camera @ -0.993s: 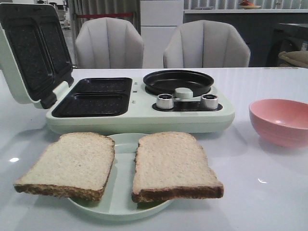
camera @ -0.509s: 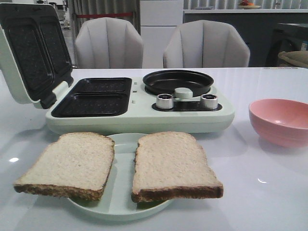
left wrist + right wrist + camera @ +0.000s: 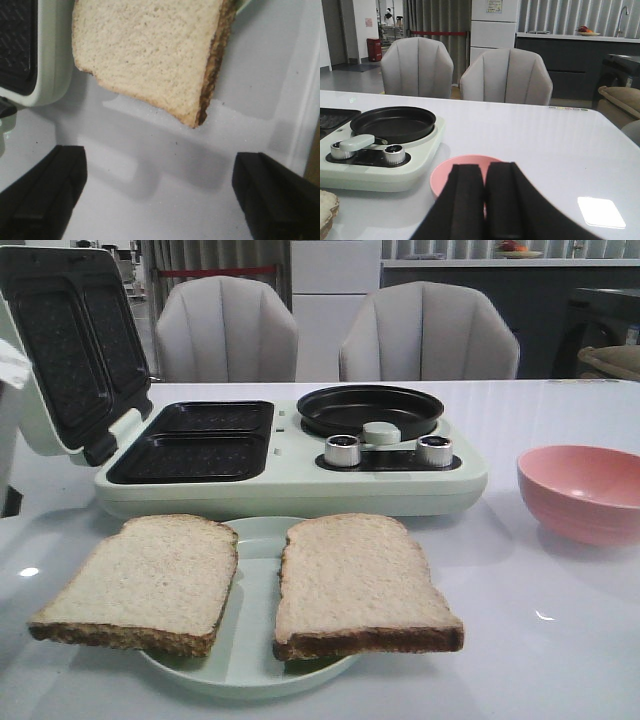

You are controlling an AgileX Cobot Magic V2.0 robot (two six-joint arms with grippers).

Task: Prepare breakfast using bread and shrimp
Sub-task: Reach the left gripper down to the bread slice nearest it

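Bread, the pale beige brown-crusted slice [image 3: 150, 55], lies upper centre beyond your spread-apart left gripper [image 3: 160, 195]; right gripper [image 3: 485, 200] is partly open, farther.

Pale green breakfast maker [image 3: 290, 475], lid [image 3: 60, 350] open, round black pan [image 3: 370, 410] on it; pink bowl [image 3: 585, 490] and plate [image 3: 250, 665] on white table [image 3: 560, 640].

Two bread slices [image 3: 135, 582] [image 3: 360, 582] lie side by side on a plate [image 3: 250, 660], before the breakfast maker [image 3: 290, 475]; a bowl [image 3: 585, 490] stands right on the worktop [image 3: 560, 640].
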